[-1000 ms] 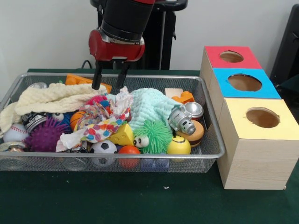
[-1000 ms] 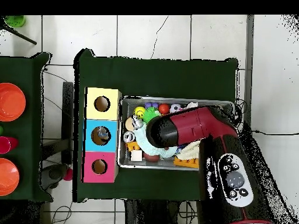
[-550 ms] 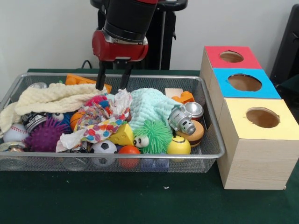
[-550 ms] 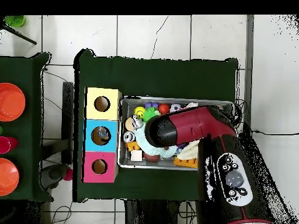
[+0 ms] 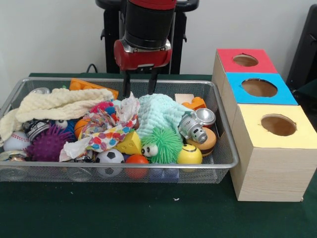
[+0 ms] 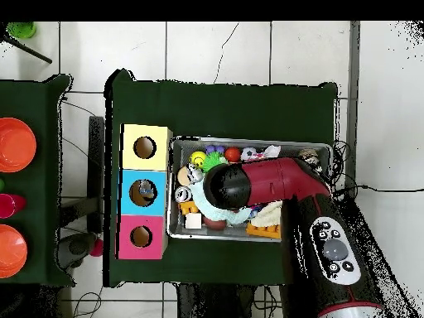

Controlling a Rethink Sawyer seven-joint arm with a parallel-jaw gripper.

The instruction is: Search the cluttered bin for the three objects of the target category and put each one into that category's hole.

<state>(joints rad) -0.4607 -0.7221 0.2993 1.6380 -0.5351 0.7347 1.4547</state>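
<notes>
My gripper (image 5: 139, 92) hangs open over the back of the wire bin (image 5: 225, 148), just above the edge of a mint fluffy cloth (image 5: 158, 113), holding nothing. The bin is piled with a cream towel (image 5: 54, 103), a patterned cloth (image 5: 106, 130), a green spiky toy (image 5: 162, 145), a purple spiky ball (image 5: 47, 145), a soccer ball (image 5: 109, 158), a yellow smiley ball (image 5: 189, 154), a cheese wedge (image 5: 130, 144), a burger toy (image 5: 208, 141) and cans (image 5: 192, 128). In the overhead view the arm (image 6: 257, 184) hides the gripper and the bin's middle.
Three wooden boxes with round holes stand beside the bin: red top (image 5: 245, 60), blue top (image 5: 259, 88), yellow top (image 5: 277, 125). Overhead they are the yellow (image 6: 145, 147), blue (image 6: 142, 192) and red (image 6: 141, 236) boxes. Orange bowls (image 6: 15, 145) sit on a side table.
The gripper has moved to the right along the back of the bin in the front view, from above the cream towel to above the mint cloth. It stays open and empty.
</notes>
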